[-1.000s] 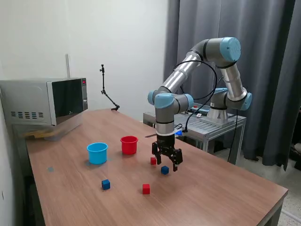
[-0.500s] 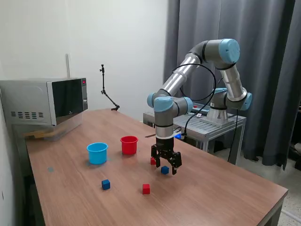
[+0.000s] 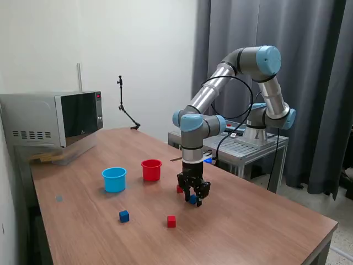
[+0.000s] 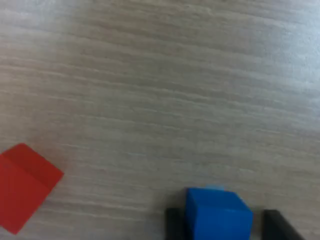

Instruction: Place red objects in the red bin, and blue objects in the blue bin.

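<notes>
Two blue cubes and two red cubes are out on the wooden surface (image 3: 259, 215), none in a cup. Gripper (image 3: 193, 197) is down at the surface w/ its fingers (image 4: 174, 225) on either side of one blue cube (image 4: 218, 215). In the wrist view the left finger looks to touch the cube, but there's a gap btwn the cube and the other finger, so not fully clamped; can't tell if it has a real hold. That cube sits on the surface, not lifted. A red cube (image 4: 24, 186) lies near it, just behind the gripper in the exterior view.

Second red cube (image 3: 171, 221) and second blue cube (image 3: 124, 216) sit nearer the camera, well apart from each other. Red cup (image 3: 151, 170) and light blue cup (image 3: 114, 179) stand upright side by side, blue one to the exterior view's left. Microwave (image 3: 52, 118) at the far left.
</notes>
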Tool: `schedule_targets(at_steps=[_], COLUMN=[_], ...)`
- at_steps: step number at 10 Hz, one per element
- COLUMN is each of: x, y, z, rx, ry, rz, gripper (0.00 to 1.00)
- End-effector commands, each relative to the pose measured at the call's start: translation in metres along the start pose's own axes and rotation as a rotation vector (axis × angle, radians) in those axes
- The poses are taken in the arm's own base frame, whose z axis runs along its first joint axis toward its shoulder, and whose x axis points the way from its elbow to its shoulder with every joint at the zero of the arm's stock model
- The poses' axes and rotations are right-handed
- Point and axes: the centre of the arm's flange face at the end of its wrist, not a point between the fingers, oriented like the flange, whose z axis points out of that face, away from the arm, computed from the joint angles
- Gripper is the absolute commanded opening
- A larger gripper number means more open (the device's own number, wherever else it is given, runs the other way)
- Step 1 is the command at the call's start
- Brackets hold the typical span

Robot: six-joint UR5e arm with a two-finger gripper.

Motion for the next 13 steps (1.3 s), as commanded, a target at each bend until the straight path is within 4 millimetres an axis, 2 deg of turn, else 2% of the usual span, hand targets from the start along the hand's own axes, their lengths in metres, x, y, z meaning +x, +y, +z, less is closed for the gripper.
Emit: schedule_targets(at_steps=[1,3,4,5,6,7,8,9,11,13], x=[-0.001,-0.003,-0.014,-0.016,-0.016,-0.026,-0.048,-0.069,-0.088,-0.143], y=[0.001,0.001,0.003,0.003,0.005,0.01,0.015,0.022,0.037,0.047], z=[-0.002,-0.01,-0.029,-0.047,-0.074,-0.104,-0.132,-0.151,-0.182,-0.21], rx=[-0.006,-0.015,-0.035,-0.053,-0.083,-0.105,-0.135,-0.167,-0.229,-0.286], ry=[-0.009,-0.02,-0.067,-0.082,-0.084,-0.088,-0.091,-0.099,-0.118,-0.124], rz=[0.002,0.005,0.015,0.019,0.02,0.033,0.066,0.095,0.119,0.228], gripper=[0.0,0.0,0.0,0.0,0.0,0.0,0.0,0.0,0.0,0.0])
